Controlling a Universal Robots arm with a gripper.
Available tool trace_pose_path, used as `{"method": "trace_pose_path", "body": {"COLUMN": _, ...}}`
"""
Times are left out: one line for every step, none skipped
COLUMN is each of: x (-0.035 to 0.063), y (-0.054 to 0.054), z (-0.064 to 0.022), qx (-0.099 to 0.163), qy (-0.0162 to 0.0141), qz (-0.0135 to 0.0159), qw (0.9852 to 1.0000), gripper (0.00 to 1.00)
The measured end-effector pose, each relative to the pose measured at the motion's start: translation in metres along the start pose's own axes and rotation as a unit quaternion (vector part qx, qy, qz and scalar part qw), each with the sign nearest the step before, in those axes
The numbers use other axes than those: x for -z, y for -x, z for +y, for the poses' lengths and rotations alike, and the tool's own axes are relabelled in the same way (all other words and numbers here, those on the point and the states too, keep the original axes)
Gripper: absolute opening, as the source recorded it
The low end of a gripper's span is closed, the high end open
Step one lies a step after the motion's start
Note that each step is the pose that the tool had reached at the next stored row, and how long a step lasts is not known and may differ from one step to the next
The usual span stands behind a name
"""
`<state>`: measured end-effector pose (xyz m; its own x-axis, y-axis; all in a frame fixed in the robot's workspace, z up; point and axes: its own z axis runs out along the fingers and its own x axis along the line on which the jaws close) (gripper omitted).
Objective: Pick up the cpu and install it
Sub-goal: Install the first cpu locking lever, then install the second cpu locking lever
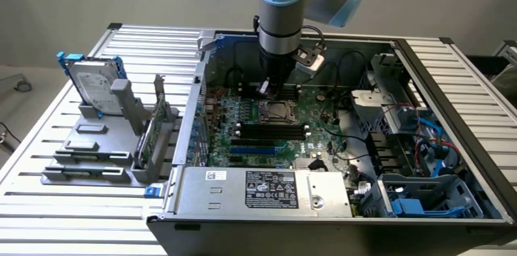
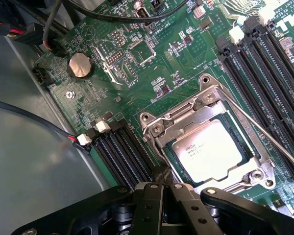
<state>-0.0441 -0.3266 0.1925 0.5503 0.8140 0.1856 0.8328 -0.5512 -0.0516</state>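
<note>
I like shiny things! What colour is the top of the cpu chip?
Silver-grey metal with tiny dark print. The cpu shows best in the wrist view.

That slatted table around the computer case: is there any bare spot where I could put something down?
Yes. The slatted table is bare in front of the grey holder rack, and on the exterior view's right beyond the case wall. Inside the case it is crowded: motherboard, cables, drive bays and the gripper over the socket.

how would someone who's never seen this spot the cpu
Look inside the open computer case at the green motherboard. Near its middle sits a square metal-framed socket; the cpu lies inside it, a flat silver-grey square with printed text, unlike the long black slots alongside.
</note>
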Motion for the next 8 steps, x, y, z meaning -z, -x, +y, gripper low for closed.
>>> {"method": "trace_pose_path", "body": {"x": 0.0000, "y": 0.0000, "z": 0.0000, "qx": 0.000, "qy": 0.0000, "qz": 0.0000, "qw": 1.0000, "gripper": 0.11}}
{"method": "trace_pose_path", "body": {"x": 0.0000, "y": 0.0000, "z": 0.0000, "qx": 0.000, "qy": 0.0000, "qz": 0.0000, "qw": 1.0000, "gripper": 0.11}}
{"method": "trace_pose_path", "body": {"x": 0.0000, "y": 0.0000, "z": 0.0000, "qx": 0.000, "qy": 0.0000, "qz": 0.0000, "qw": 1.0000, "gripper": 0.11}}
{"method": "trace_pose_path", "body": {"x": 0.0000, "y": 0.0000, "z": 0.0000, "qx": 0.000, "qy": 0.0000, "qz": 0.0000, "qw": 1.0000, "gripper": 0.11}}
{"method": "trace_pose_path", "body": {"x": 0.0000, "y": 0.0000, "z": 0.0000, "qx": 0.000, "qy": 0.0000, "qz": 0.0000, "qw": 1.0000, "gripper": 0.11}}
{"method": "trace_pose_path", "body": {"x": 0.0000, "y": 0.0000, "z": 0.0000, "qx": 0.000, "qy": 0.0000, "qz": 0.0000, "qw": 1.0000, "gripper": 0.11}}
{"method": "trace_pose_path", "body": {"x": 0.0000, "y": 0.0000, "z": 0.0000, "qx": 0.000, "qy": 0.0000, "qz": 0.0000, "qw": 1.0000, "gripper": 0.11}}
{"method": "trace_pose_path", "body": {"x": 0.0000, "y": 0.0000, "z": 0.0000, "qx": 0.000, "qy": 0.0000, "qz": 0.0000, "qw": 1.0000, "gripper": 0.11}}
